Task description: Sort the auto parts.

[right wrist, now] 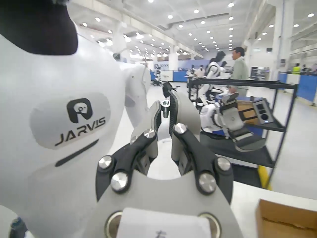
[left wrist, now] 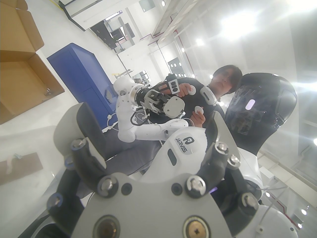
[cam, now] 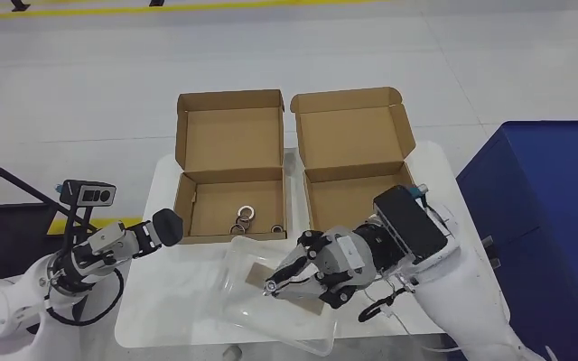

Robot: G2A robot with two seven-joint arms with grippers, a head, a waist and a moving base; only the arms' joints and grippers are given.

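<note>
In the top view, the right gripper (cam: 271, 287) sits low at centre over a clear tray (cam: 233, 271), its fingers almost together on a small bolt (cam: 269, 289). Above it stand two open cardboard boxes, the left box (cam: 230, 135) holding washers (cam: 245, 217) and the right box (cam: 357, 199) just beside it. A blue cabinet (cam: 533, 208) crowds the right edge.

In the left wrist view, the left gripper (left wrist: 151, 115) is spread wide and holds nothing.

In the right wrist view, the bolt (right wrist: 165, 110) stands upright, pinched between the pads.
</note>
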